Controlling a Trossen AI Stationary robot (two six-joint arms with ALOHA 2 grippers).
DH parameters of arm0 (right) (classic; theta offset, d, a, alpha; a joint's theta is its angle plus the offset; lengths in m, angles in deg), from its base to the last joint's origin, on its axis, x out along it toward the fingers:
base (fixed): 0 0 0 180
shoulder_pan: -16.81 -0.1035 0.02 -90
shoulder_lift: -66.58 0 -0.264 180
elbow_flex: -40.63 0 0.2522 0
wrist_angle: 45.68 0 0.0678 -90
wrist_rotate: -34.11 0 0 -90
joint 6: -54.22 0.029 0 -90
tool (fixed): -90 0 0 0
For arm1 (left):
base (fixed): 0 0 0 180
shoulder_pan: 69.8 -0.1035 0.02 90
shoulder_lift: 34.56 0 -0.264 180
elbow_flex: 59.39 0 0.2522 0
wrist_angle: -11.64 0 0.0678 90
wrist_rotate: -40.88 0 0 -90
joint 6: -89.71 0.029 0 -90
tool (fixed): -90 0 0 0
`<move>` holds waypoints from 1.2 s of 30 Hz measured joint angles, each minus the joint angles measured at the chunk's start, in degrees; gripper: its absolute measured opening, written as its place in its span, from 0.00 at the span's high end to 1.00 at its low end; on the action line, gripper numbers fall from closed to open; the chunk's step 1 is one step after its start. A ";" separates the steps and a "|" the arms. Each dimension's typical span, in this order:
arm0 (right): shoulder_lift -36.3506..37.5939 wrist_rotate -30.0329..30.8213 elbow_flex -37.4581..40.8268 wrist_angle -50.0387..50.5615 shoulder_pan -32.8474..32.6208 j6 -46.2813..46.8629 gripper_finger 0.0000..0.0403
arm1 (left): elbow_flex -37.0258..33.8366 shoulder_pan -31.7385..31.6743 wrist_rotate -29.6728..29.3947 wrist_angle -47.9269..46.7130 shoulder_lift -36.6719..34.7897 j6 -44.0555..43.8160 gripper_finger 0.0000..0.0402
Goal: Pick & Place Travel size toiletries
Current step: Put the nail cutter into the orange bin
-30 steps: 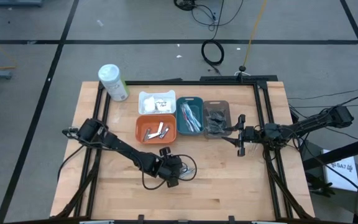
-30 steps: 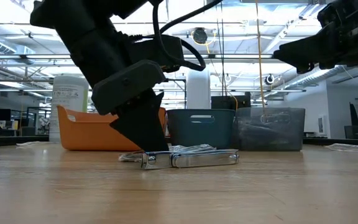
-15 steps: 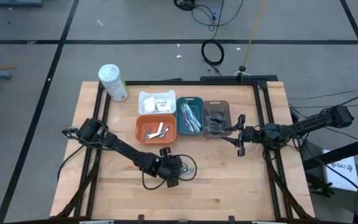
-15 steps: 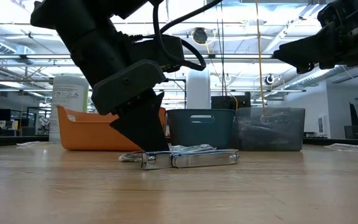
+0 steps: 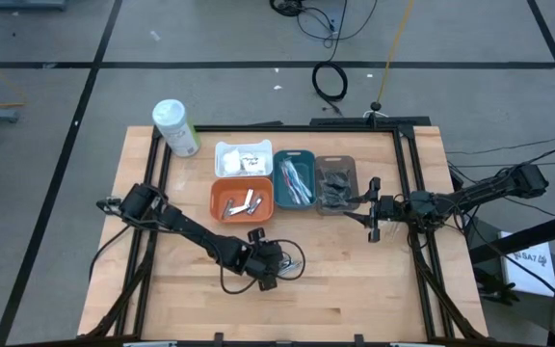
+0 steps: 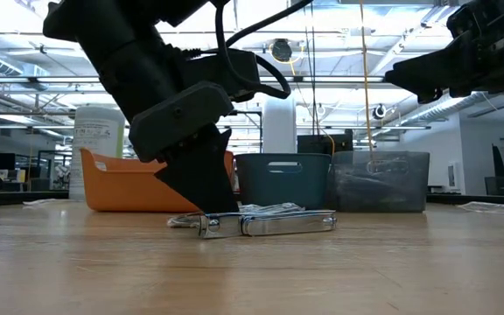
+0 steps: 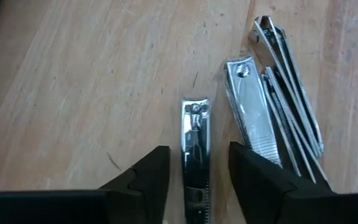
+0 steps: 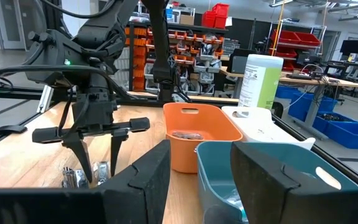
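Several silvery nail clippers (image 5: pixel 291 262) lie flat in a small heap on the wooden table, near its middle. My left gripper (image 5: pixel 270 269) points down over the heap. In the left wrist view it is open (image 7: pixel 197 150), with one clipper (image 7: pixel 195 146) lying lengthwise between its fingers and bare wood showing on both sides. The other clippers (image 7: pixel 278 106) lie just beside one finger. In the low view the fingers (image 6: pixel 205 203) reach down to the table at the end of the heap (image 6: pixel 274 221). My right gripper (image 5: pixel 372 208) hangs open (image 8: pixel 201 152) in the air beside the grey tray (image 5: pixel 336 183).
Four small trays stand behind the heap: orange (image 5: pixel 220 207) with clippers inside, white (image 5: pixel 244 146), teal (image 5: pixel 295 154) and grey. A large white bottle with a green label (image 5: pixel 175 127) stands at the far left corner. Bare wood lies toward the near edge.
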 joint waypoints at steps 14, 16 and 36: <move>0.00 0.00 0.00 0.01 -0.01 0.00 0.61 | 0.00 0.00 2.54 0.20 0.04 -0.19 0.94; 0.00 0.00 0.00 0.01 -0.02 -0.01 0.61 | 0.00 0.00 2.58 0.20 0.04 -0.23 0.91; 0.02 0.00 0.01 0.01 -0.02 -0.01 0.61 | -0.09 0.02 0.61 0.67 -0.66 2.52 0.90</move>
